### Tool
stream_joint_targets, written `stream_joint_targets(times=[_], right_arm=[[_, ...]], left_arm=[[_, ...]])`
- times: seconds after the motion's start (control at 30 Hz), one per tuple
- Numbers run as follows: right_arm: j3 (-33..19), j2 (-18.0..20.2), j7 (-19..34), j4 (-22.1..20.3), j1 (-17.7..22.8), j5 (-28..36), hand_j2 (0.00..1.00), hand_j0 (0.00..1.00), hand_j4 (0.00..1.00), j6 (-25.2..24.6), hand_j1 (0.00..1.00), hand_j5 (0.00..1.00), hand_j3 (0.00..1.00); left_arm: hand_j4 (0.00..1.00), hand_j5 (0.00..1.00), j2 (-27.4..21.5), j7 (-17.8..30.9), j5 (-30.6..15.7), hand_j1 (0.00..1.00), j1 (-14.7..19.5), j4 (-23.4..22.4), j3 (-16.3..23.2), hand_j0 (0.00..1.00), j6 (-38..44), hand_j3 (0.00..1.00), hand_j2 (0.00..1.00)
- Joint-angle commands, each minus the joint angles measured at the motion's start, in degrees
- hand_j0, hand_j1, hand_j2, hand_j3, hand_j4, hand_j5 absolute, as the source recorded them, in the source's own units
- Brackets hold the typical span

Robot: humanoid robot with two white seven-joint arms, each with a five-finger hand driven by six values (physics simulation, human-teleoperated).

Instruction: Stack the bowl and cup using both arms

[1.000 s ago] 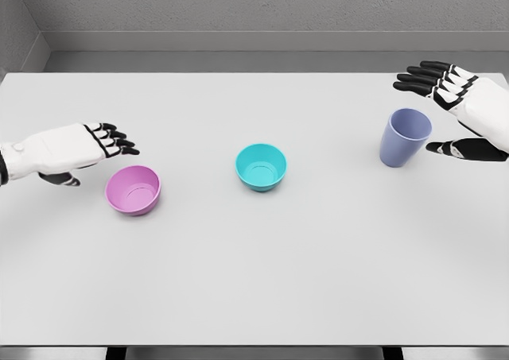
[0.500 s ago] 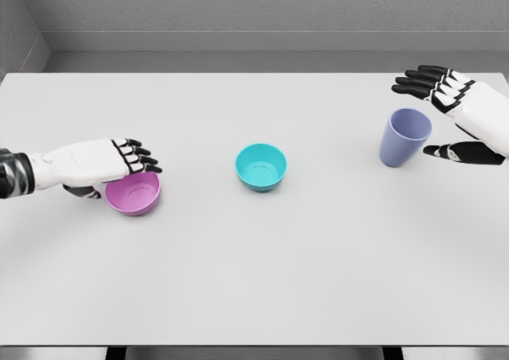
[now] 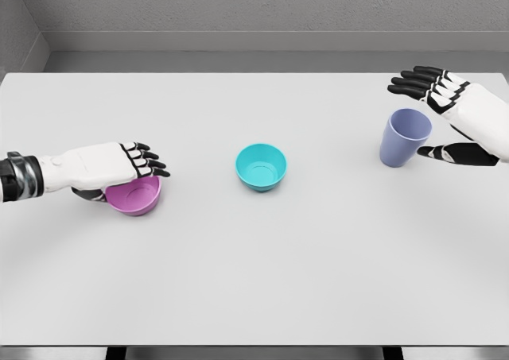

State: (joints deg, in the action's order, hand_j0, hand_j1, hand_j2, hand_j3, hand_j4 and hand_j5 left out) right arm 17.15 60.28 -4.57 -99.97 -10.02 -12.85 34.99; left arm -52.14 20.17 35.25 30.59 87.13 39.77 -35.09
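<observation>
head view: left hand (image 3: 119, 165) over pink bowl (image 3: 137, 197), fingers extended.

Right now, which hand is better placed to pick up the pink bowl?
Left. The left hand already lies over the pink bowl, fingers reaching across its rim. The right hand is open at the purple cup, with the teal bowl in between.

no readable text, label, brand, number or sign shows on anything here.
</observation>
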Motion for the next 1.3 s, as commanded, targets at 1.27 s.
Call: stream_joint_targets(times=[1.27], right_arm=[[-0.4, -0.2, 0.0, 2.2, 0.0, 0.4, 1.00, 1.00, 1.00, 0.0, 1.00, 1.00, 1.00]], left_arm=[[0.65, 0.65, 6.9, 1.3, -1.3, 0.65, 1.2, 0.4, -0.1, 0.65, 0.1, 0.65, 0.65]])
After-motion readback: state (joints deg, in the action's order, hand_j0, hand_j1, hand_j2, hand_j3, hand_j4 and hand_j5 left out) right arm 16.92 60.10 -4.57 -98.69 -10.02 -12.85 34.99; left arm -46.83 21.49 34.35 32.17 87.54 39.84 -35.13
